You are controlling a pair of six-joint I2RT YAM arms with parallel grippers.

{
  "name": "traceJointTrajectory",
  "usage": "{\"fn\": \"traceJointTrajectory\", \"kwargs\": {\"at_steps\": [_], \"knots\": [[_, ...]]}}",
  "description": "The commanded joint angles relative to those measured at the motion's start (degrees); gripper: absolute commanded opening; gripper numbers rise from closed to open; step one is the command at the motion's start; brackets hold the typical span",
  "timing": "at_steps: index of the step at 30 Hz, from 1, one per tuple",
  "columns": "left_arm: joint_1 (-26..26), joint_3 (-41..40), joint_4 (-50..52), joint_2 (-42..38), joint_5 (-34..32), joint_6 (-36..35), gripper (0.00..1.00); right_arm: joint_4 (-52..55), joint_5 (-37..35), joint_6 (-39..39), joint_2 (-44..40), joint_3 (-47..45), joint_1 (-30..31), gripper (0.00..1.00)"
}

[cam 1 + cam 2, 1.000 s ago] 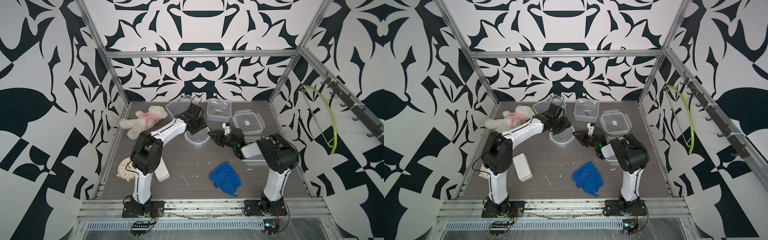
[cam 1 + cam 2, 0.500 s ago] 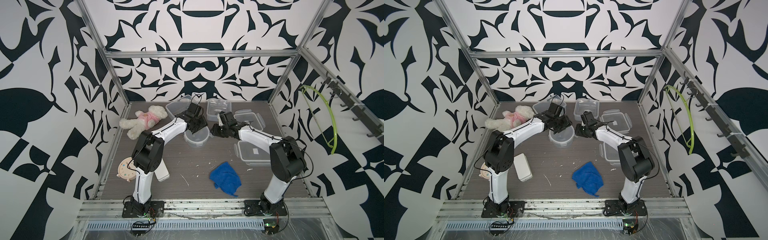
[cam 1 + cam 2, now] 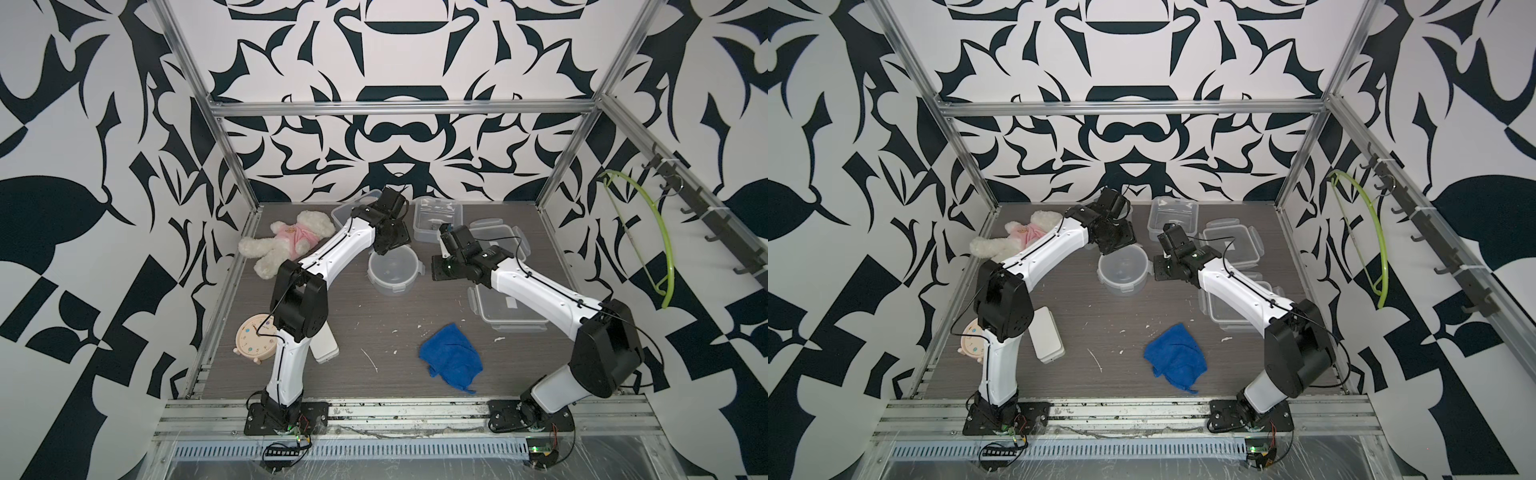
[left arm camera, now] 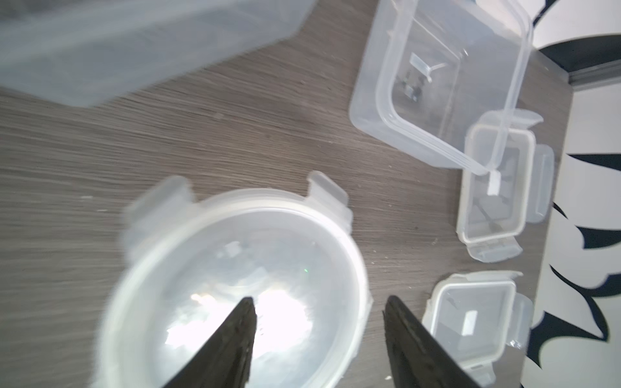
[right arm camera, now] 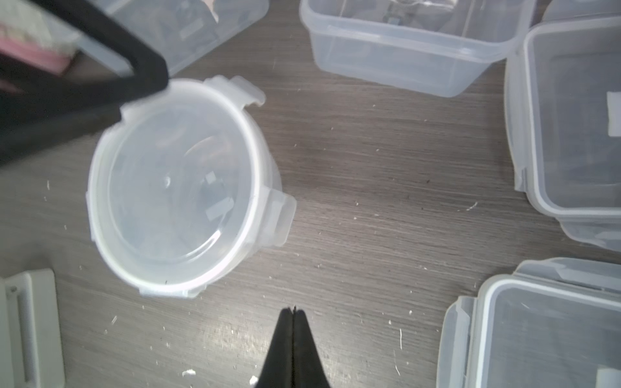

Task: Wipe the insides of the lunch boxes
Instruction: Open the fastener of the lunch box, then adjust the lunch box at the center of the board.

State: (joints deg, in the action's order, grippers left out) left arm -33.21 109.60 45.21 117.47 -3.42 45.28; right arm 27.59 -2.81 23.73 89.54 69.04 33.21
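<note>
You are early in this job, by the look of it. On the bench (image 3: 374, 316), two rectangular boxes stand open at the back: an open box (image 3: 437, 217) in plain view, with a few small bits on its floor, and a second box (image 3: 345, 211) half hidden behind the left arm. Nothing shows whether either has been wiped.

Two stickered lids lie on the right side, a far lid (image 3: 1246, 248) and a near lid (image 3: 509, 316). The near one is partly under the right arm.

The round box (image 3: 392, 272) sits mid-bench between the arms with its round lid (image 5: 174, 181) on, so its inside is out of reach as things stand.

The cloth (image 3: 451, 359) lies crumpled near the front, well apart from both grippers; neither holds it.

The left gripper (image 4: 319, 300) hangs over the round box with jaws apart, one finger above the round lid and one outside the rim. You cannot tell whether it touches.

The right gripper (image 5: 294, 310) is closed on nothing, above bare bench just beside the round box.

Left to do, I judge: lift that lid, fetch the cloth, wipe.
</note>
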Motion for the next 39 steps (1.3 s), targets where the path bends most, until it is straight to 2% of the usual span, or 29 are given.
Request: {"fn": "traceJointTrajectory", "kwargs": {"at_steps": [1,4,8,13,25,32,36,39], "knots": [[1.71,-3.92,4.54,-4.16,-5.35,-1.95,0.64,0.51,0.57,-1.32,3.18,-2.05,1.61,0.0],[2.09,-9.74,3.39,-5.77,-8.55,-2.2,0.65,-1.29,1.13,-1.96,6.39,-1.45,3.41,0.0],[2.74,-14.8,2.07,-5.66,-8.82,-1.65,0.64,-2.39,1.45,-3.42,10.93,1.84,3.98,0.0],[2.33,-17.52,-1.46,-5.23,-4.51,0.53,0.63,-1.07,-2.3,-5.48,18.61,10.0,2.87,0.0],[-6.3,-18.56,-1.44,-5.26,1.01,5.06,0.62,4.0,-5.19,-8.27,30.94,29.67,-4.42,0.0],[-9.15,-15.34,-1.46,-5.23,6.32,6.57,0.62,6.0,-3.1,-10.56,36.6,38.87,-5.92,0.0],[-9.25,-9.82,-0.84,-6.35,8.81,5.61,0.63,3.13,2.52,-11.02,35.24,37.8,-7.54,0.0],[-9.11,-3.75,0.98,-7.3,7.68,3.2,0.64,-1.42,8.7,-8.22,31.39,32.85,-10.69,0.0]]}}
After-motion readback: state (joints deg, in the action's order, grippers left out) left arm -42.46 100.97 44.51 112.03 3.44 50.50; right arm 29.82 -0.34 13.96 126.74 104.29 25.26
